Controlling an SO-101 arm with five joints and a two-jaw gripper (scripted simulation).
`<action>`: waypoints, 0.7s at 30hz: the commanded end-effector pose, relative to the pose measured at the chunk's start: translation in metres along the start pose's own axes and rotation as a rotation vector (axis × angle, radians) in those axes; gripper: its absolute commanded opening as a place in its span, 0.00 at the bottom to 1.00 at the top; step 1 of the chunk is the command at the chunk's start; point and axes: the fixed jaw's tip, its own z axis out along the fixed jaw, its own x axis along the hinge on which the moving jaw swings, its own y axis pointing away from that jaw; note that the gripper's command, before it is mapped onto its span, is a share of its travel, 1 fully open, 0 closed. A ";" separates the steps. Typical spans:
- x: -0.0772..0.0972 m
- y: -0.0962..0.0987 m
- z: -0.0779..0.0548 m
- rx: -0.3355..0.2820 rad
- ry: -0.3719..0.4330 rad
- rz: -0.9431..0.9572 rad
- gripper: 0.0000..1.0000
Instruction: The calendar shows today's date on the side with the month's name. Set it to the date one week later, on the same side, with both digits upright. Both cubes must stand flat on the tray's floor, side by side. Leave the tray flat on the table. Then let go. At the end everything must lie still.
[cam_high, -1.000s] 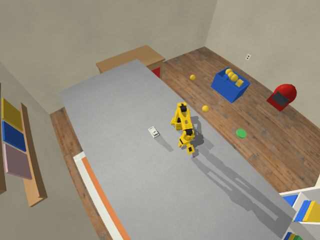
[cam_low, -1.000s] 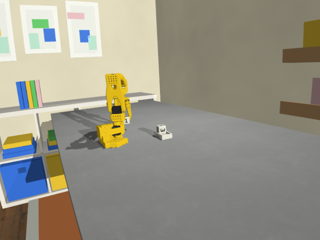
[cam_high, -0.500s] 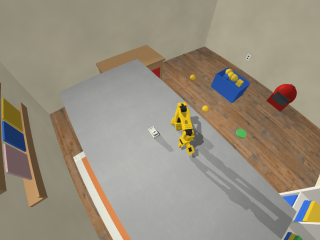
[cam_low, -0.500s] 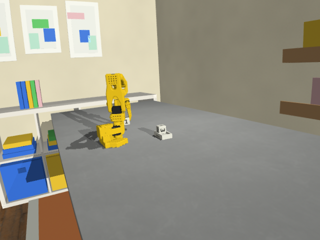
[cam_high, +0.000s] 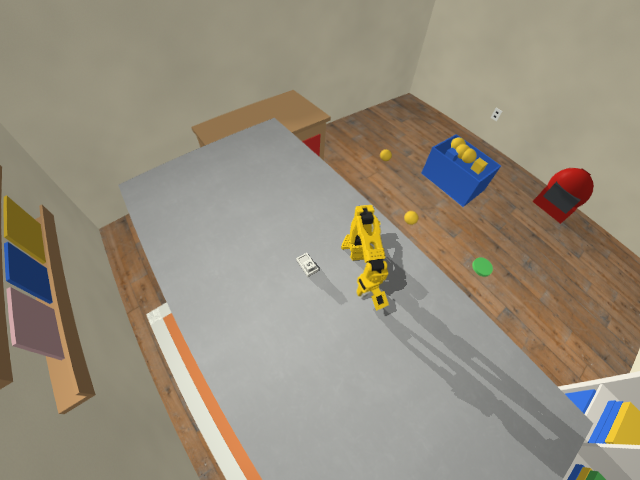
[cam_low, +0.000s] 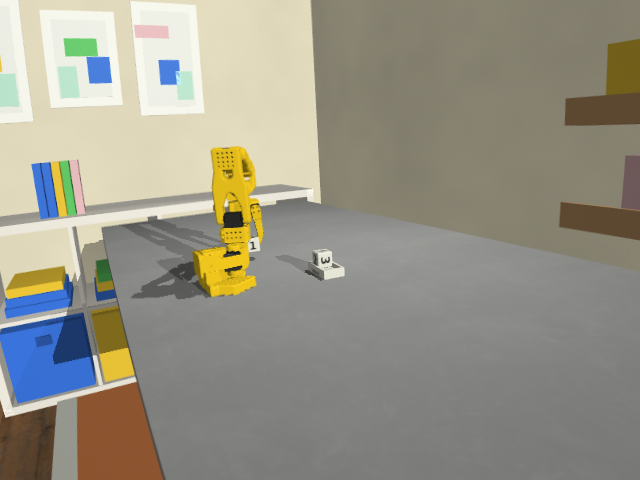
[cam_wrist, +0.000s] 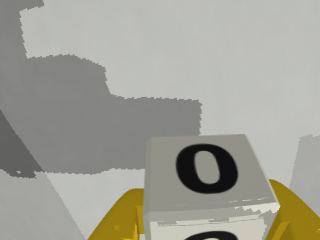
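Note:
My gripper (cam_wrist: 207, 212) is shut on a white cube (cam_low: 253, 244) (cam_wrist: 202, 175). The wrist view shows an upright black 0 on it and the top of another digit on the face below, cut off by the frame. The exterior view shows a 1 on its side. The cube hangs above the table beside the arm; I cannot make it out in the top view. The white tray (cam_high: 303, 258) (cam_low: 333, 272) lies flat on the table. The other white cube (cam_high: 310, 265) (cam_low: 322, 257) stands in one half of it, with a sideways 3 towards the exterior camera and what looks like a 5 on top. The tray's other half is empty.
The yellow arm's base (cam_low: 227, 284) stands near the edge of the grey table (cam_high: 232, 258) (cam_low: 387, 335), a short way from the tray. Shelves, a blue bin (cam_high: 454, 178) and yellow balls are beyond the table.

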 end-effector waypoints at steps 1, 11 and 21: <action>-0.003 0.001 -0.001 0.003 -0.019 -0.016 0.00; -0.003 0.001 0.004 0.003 -0.019 -0.016 0.00; -0.003 0.001 0.006 0.003 -0.019 -0.016 0.00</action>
